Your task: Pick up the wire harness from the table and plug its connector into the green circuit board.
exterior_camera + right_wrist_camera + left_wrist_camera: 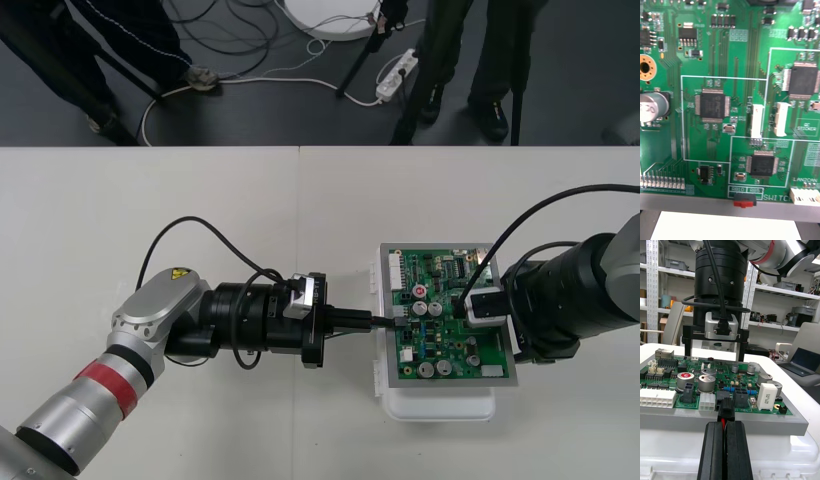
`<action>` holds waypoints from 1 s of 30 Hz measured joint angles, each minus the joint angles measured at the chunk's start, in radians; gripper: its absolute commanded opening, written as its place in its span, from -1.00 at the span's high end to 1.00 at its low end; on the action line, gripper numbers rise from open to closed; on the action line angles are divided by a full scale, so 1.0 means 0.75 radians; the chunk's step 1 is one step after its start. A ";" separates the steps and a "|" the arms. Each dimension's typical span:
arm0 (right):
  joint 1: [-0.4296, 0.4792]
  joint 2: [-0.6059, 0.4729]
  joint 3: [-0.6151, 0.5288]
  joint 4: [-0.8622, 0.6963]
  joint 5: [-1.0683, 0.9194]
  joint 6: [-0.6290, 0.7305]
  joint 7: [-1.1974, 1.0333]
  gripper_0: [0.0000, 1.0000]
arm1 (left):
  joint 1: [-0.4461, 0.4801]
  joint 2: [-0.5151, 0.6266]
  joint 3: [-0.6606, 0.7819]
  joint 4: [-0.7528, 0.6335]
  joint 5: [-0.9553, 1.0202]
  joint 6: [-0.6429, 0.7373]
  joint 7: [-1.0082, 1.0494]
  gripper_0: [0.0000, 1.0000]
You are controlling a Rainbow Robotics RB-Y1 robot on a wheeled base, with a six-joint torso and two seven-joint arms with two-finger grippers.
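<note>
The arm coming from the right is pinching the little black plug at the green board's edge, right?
No, the left gripper pinches the black plug at the edge of the green board; the left wrist view shows it. The right gripper is just beyond the board's right edge.

Glossy green circuit board (722, 60), matt plastic plug (725, 407).

**Board right of centre, a gripper at either side**

The circuit board (450, 320) is set on its base (440, 405), which is placed on the table (150, 200) right of the middle. The left gripper (385, 320) is laid level at the board's left edge. The plug (725, 408) is clamped between its fingers (713, 450) and held against that edge (whether it is seated cannot be told). The right gripper (714, 352) is held just outside the board's opposite side.
</note>
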 measured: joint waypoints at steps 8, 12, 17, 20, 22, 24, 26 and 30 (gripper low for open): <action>0.000 0.013 0.000 0.006 0.008 -0.012 0.000 -1.00 | 0.000 -0.001 -0.008 0.000 0.000 0.016 0.000 1.00; 0.000 0.014 0.000 0.006 0.008 -0.016 0.000 -1.00 | 0.000 -0.001 -0.014 0.000 0.000 0.020 0.000 1.00; 0.000 0.014 0.000 0.007 0.008 -0.016 0.000 -1.00 | 0.000 -0.001 -0.018 0.000 0.000 0.022 0.000 1.00; 0.000 0.014 0.000 0.007 0.008 -0.017 0.000 -1.00 | 0.000 -0.001 -0.018 0.000 0.000 0.024 0.000 1.00; 0.000 0.014 0.000 0.007 0.008 -0.017 0.000 -1.00 | 0.000 -0.001 -0.018 0.000 0.000 0.024 0.000 1.00; 0.000 0.014 0.000 0.007 0.008 -0.017 0.000 -1.00 | 0.000 -0.001 -0.018 0.000 0.000 0.025 0.000 1.00; 0.000 0.015 0.000 0.007 0.008 -0.017 0.000 -1.00 | 0.000 -0.001 -0.018 0.000 0.000 0.025 0.000 1.00; 0.000 0.015 0.000 0.007 0.008 -0.017 0.000 -1.00 | 0.001 -0.001 -0.018 0.000 0.000 0.026 0.000 1.00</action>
